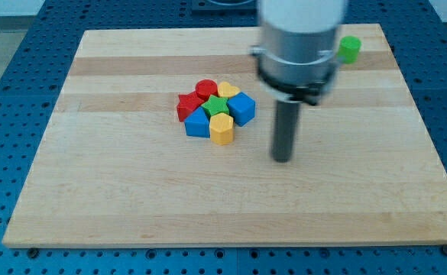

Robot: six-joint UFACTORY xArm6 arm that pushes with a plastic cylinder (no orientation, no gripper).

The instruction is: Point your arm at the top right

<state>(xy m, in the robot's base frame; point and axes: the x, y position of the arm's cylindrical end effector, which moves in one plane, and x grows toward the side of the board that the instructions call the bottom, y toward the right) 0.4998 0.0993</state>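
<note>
My tip [283,159] is moving low over the wooden board [131,198], right of centre. A tight cluster of blocks lies to its left: a red cylinder [205,88], a red block [187,106], a yellow block [228,90], a green block [216,107], a blue block [242,108], another blue block [197,123] and a yellow heart-like block [221,128]. The tip is apart from the cluster, about a block's width right of the blue block. A lone green cylinder [349,48] sits near the board's top right corner, partly beside the arm's body.
The arm's grey body [298,42] hides part of the board's top middle. A blue perforated table [9,92] surrounds the board on all sides.
</note>
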